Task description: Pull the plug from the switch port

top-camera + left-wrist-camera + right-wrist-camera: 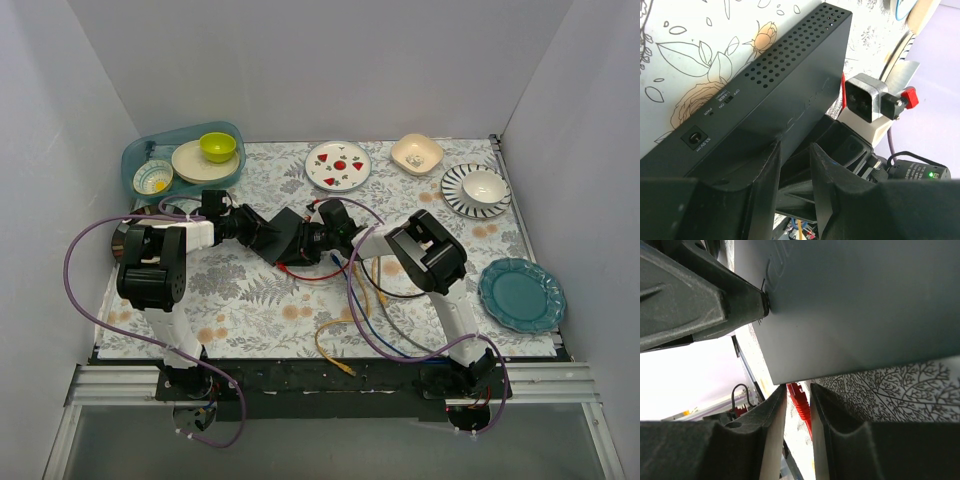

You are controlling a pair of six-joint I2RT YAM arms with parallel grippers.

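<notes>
My left claw [795, 150], arm stretched low across the table, presses against the switch [790, 90]. The red plug [799, 404] sits between my right claw [799, 390] fingers; whether they grip it, I cannot tell.

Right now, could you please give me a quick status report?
Left pincer pressed against switch. Right pincer astride red plug, grip unclear. Loose cables sprawl nearby.
</notes>
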